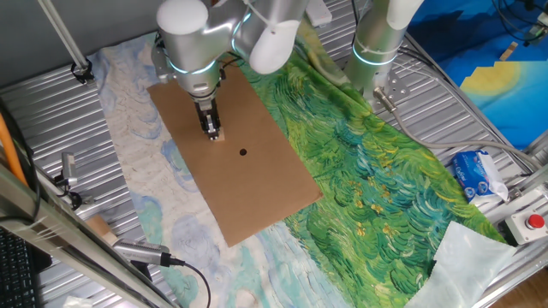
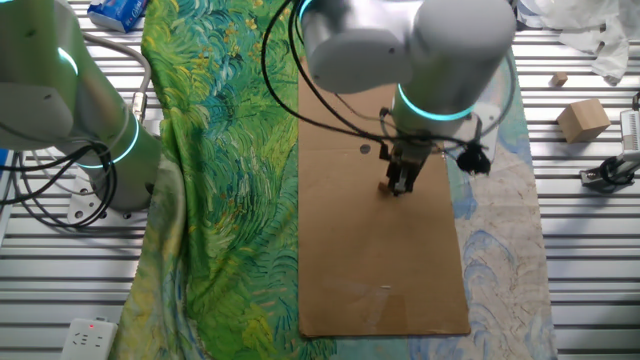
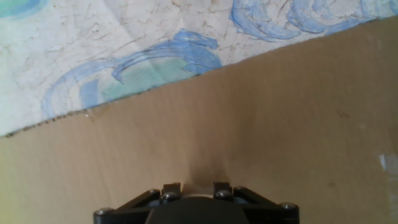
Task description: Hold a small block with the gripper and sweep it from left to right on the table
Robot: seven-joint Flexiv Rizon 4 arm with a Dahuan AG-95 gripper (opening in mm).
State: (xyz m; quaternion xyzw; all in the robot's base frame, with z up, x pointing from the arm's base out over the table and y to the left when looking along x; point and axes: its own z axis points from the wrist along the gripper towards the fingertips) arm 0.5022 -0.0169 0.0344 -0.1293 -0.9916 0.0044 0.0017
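Note:
My narrow black gripper (image 1: pixel 211 133) points straight down onto the brown cardboard (image 1: pixel 257 188) of the table (image 1: pixel 51 85). It is shut on the small block (image 1: pixel 218 135), a tiny pale tan cube that rests on the cardboard between the fingertips. In the other fixed view the gripper (image 2: pixel 400 186) stands on the cardboard (image 2: pixel 380 270) with the block (image 2: pixel 386 186) just showing at its tip. In the hand view the gripper (image 3: pixel 196 190) sits at the bottom edge with the pale block (image 3: pixel 196 188) between its fingers over the cardboard (image 3: pixel 261 124).
A small black dot (image 1: pixel 243 152) marks the cardboard just right of the gripper. Green cloth (image 1: pixel 377 171) lies right of the cardboard, pale blue cloth (image 1: pixel 137 162) left. An upright silver arm column (image 1: pixel 377 43) stands behind. Two wooden blocks (image 2: pixel 583 119) lie on the ribbed metal.

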